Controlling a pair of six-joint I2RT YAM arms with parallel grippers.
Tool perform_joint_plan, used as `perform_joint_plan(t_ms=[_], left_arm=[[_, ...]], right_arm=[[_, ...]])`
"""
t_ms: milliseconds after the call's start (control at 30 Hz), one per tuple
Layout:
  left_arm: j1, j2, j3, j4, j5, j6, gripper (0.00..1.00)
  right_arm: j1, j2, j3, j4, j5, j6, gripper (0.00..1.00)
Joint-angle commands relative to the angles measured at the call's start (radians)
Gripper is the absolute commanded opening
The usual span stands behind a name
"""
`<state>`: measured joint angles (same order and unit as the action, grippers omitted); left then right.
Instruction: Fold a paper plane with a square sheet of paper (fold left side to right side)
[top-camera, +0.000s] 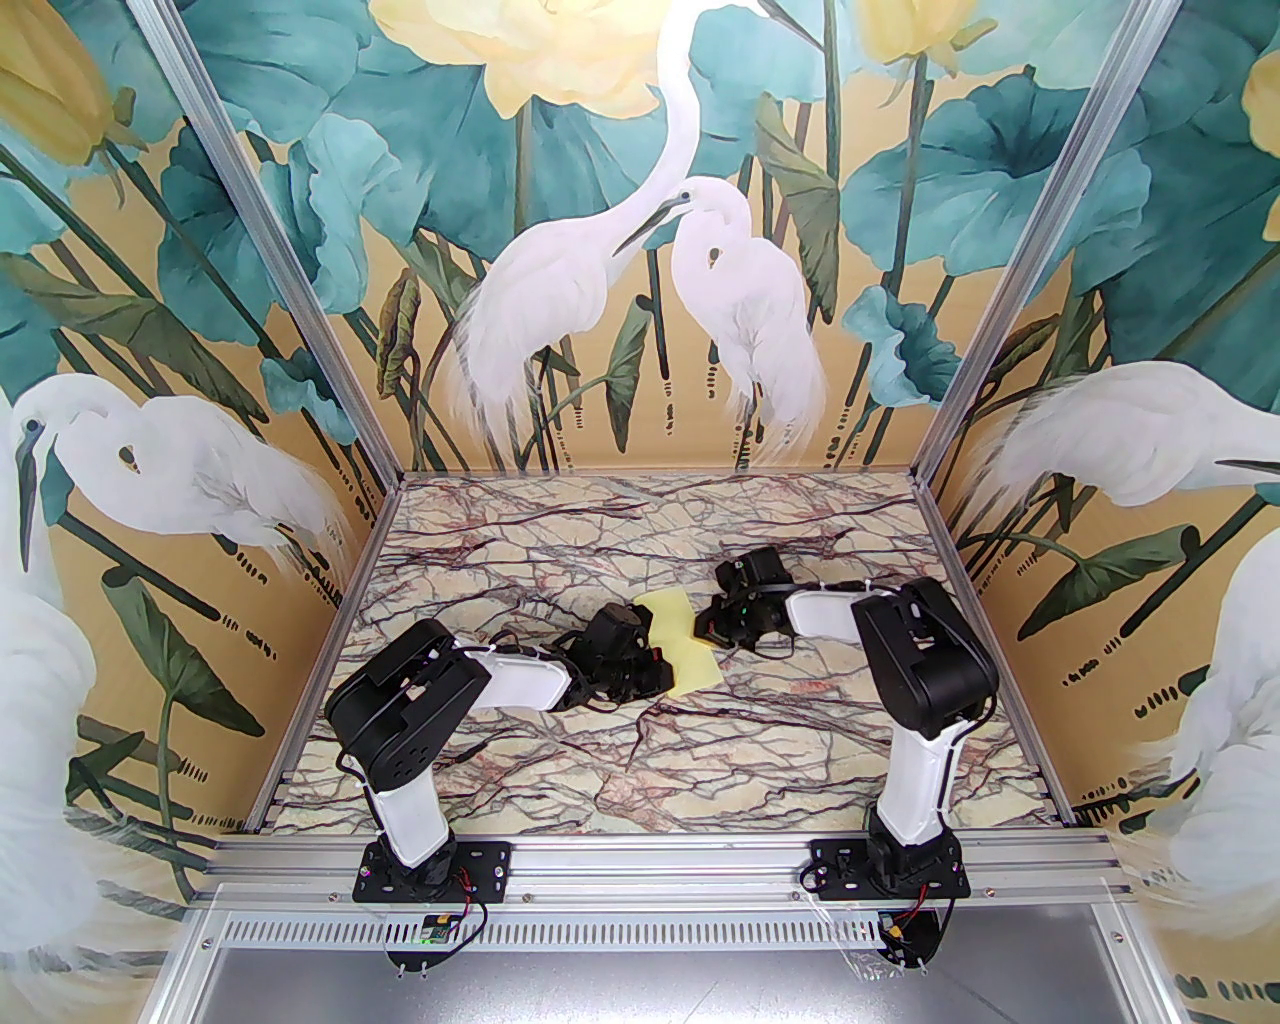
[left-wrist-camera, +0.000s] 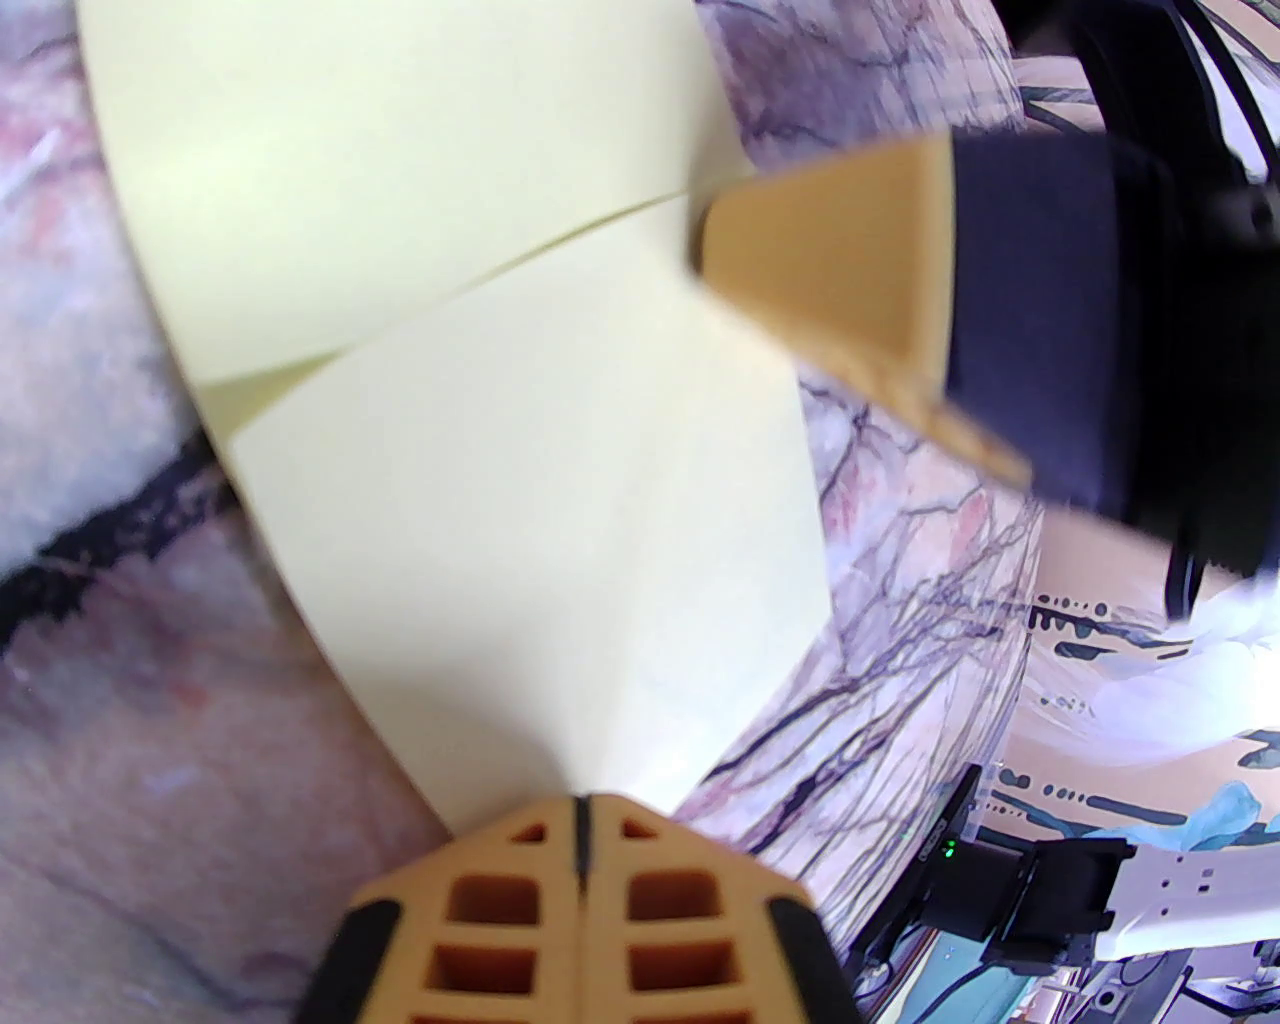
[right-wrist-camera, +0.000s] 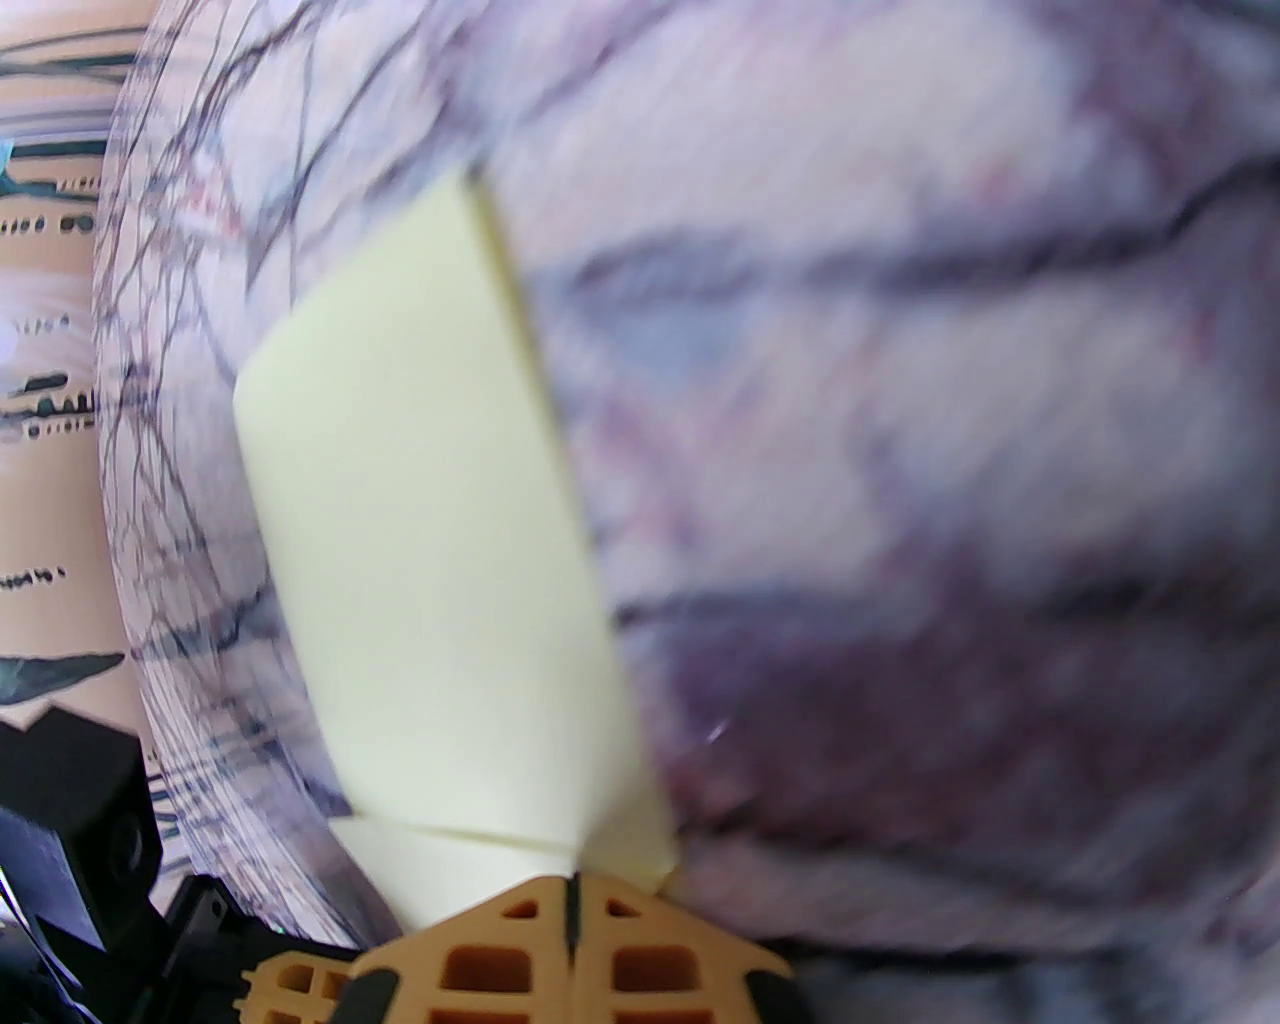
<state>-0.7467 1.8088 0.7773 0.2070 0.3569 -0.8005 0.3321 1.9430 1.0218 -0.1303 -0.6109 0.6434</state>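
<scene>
My left gripper (top-camera: 655, 678) is fully closed, its tan fingers (left-wrist-camera: 500, 900) pressed together with only a thin dark seam between them, the tips resting at the near edge of the square sheet of paper (left-wrist-camera: 520, 480). My right gripper (top-camera: 706, 630) is closed just as tightly and meets the same sheet from the opposite side; its tan fingertip (left-wrist-camera: 830, 280) touches the paper's edge in my left wrist view. The pale yellow sheet lies on the marble table (top-camera: 640, 770) between my two grippers, near the middle, with one flap lying over another along a slanted edge. From my right wrist the paper (right-wrist-camera: 430, 520) runs up to my closed tips (right-wrist-camera: 572, 900); the blur leaves me unsure whether I pinch it or merely press on it.
</scene>
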Motion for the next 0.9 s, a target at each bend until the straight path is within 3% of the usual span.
perform_joint_plan(t_ms=[0, 167, 367, 567, 867], left_arm=[[-0.017, 0.043, -0.016, -0.12, 0.011, 0.017, 0.0], [-0.019, 0.046, -0.003, -0.121, 0.017, 0.015, 0.0], [-0.023, 0.052, 0.001, -0.115, 0.016, 0.011, 0.0], [-0.022, 0.05, 0.005, -0.115, 0.017, 0.01, 0.0], [-0.023, 0.005, 0.051, -0.159, 0.005, 0.023, 0.0]], right_arm=[[-0.056, 0.044, 0.027, -0.03, 0.101, -0.037, 0.0], [-0.053, -0.023, 0.025, -0.046, 0.081, -0.042, 0.0], [0.027, -0.157, -0.047, -0.033, 0.071, -0.024, 0.01], [0.087, -0.102, -0.057, 0.013, 0.039, 0.006, 0.0], [0.084, -0.017, -0.065, -0.012, 0.089, -0.021, 0.0]])
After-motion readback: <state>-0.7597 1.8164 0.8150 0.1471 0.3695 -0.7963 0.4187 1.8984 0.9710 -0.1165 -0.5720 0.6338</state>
